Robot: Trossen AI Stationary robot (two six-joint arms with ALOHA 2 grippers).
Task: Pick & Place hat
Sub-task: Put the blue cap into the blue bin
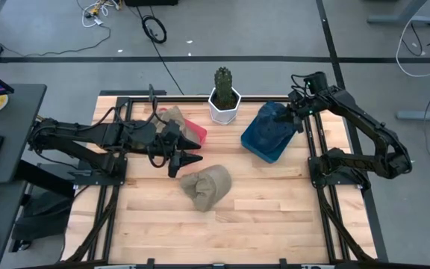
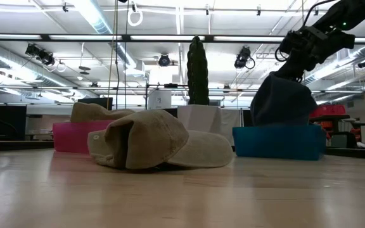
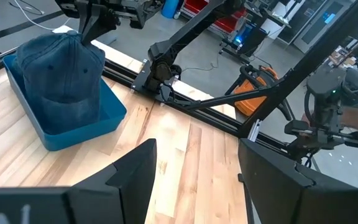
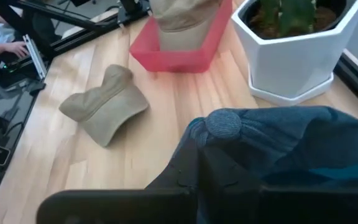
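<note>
Overhead, the wooden table (image 1: 222,224) is carrying everything, largest first: the blue bin (image 1: 263,138) on the right side, the pink bin (image 1: 198,133) toward the left, and the white hexagonal cactus pot (image 1: 224,106) between them at the far edge. A dark blue denim cap (image 1: 273,119) is sitting in the blue bin, and the right gripper (image 1: 295,112) is pinching its crown with jaws fully closed on the fabric. A tan cap (image 1: 206,186) is lying crumpled on bare wood near the middle, apart from both bins, while another tan cap (image 1: 172,116) is resting in the pink bin. The left gripper (image 1: 189,159) is hovering just beside the loose tan cap, jaws partly open and holding nothing.

Judging by its folds, the loose cap is looking light, soft and floppy; the brim is probably stiffer. Taking hold on a raised fold of the crown or the brim edge should be working best, since the cloth will sag.
</note>
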